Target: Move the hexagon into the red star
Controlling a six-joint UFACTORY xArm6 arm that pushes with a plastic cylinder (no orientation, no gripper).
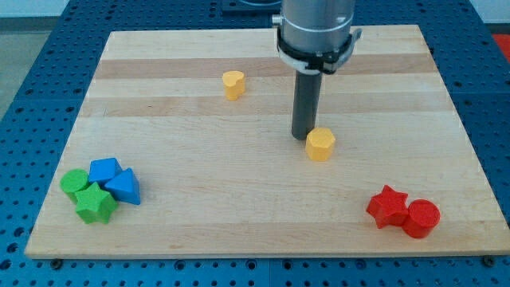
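The yellow hexagon (320, 144) lies right of the board's middle. My tip (302, 136) stands against its upper left side, touching it. The red star (387, 206) lies near the board's bottom right corner, well below and to the right of the hexagon. A red cylinder (421, 218) touches the star on its right.
A yellow heart-shaped block (233, 84) lies near the view's top, left of my rod. At the bottom left a green cylinder (75, 182), a green star (96, 203), a blue cube (103, 170) and a blue triangle (123, 187) sit clustered. The wooden board (239, 231) rests on a blue pegboard.
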